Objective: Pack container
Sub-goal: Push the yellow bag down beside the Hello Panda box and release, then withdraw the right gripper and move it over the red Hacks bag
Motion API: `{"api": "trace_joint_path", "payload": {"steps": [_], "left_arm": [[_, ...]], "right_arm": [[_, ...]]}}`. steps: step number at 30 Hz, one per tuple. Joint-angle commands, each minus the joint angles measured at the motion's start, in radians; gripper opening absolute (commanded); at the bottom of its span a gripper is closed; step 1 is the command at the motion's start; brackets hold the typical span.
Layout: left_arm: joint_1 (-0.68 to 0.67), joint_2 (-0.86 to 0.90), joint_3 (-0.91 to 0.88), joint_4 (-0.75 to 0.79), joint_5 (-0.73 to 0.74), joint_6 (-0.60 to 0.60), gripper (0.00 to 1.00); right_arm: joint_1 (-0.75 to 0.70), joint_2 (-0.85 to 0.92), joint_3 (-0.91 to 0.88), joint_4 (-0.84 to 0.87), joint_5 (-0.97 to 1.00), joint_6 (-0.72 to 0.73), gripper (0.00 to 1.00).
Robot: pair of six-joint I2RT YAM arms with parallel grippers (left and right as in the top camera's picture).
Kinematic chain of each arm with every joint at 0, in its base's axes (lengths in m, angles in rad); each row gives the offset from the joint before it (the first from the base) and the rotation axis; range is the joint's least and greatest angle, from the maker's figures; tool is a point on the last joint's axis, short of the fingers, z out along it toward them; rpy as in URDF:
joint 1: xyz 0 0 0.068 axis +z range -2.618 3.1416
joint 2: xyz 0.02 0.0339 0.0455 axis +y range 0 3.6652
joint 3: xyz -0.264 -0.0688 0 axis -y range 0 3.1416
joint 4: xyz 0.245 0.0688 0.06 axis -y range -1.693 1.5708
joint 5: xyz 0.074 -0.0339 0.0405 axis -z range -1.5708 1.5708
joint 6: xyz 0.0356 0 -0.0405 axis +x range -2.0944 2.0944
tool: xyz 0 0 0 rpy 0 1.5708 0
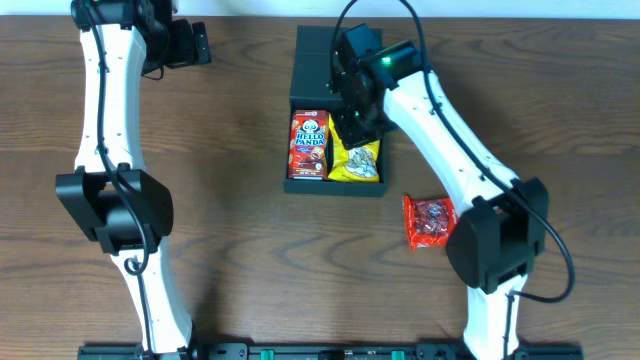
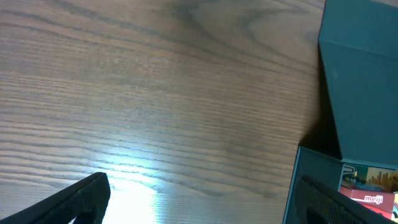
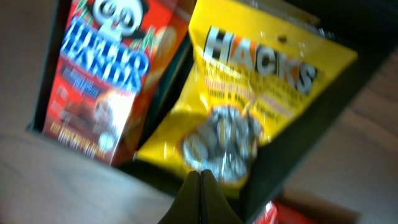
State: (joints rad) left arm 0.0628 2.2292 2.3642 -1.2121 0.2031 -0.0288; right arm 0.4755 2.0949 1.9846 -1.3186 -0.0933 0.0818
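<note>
1. We find the container (image 1: 335, 187) at the centre-rear of the worktop (image 1: 230, 200), with its lid flap folded open toward the far edge.
2. The right jaws hang over the container's open compartment, directly above the yellow Hacks bag (image 3: 249, 106). Their tips are pressed together, and we see nothing between them.
3. The Hello Panda box (image 1: 309, 145) lies inside the container, just beside the bag on its left.
4. The left jaws are spread wide over bare worktop, well apart from the container on its left.
5. A red snack pack (image 1: 429, 220) lies on the worktop, near the container's front right corner.
</note>
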Motion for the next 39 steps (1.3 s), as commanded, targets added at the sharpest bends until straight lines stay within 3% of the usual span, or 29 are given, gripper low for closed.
{"api": "trace_joint_path", "payload": {"steps": [1,20,31,39], "left_arm": [[0.002,0.009,-0.006,-0.007,-0.003,-0.001,0.95],[0.002,0.009,-0.006,0.009,-0.003,-0.001,0.95],[0.002,0.009,-0.006,0.009,-0.003,-0.001,0.95],[0.002,0.009,-0.006,0.008,-0.003,0.000,0.95]], "right_arm": [[-0.002,0.001,-0.035,0.006,0.000,-0.040,0.02],[-0.003,0.002,-0.396,0.261,-0.055,-0.026,0.01],[-0.004,-0.031,-0.323,0.219,-0.053,-0.024,0.02],[-0.083,-0.217,-0.225,0.157,0.089,0.064,0.01]]}}
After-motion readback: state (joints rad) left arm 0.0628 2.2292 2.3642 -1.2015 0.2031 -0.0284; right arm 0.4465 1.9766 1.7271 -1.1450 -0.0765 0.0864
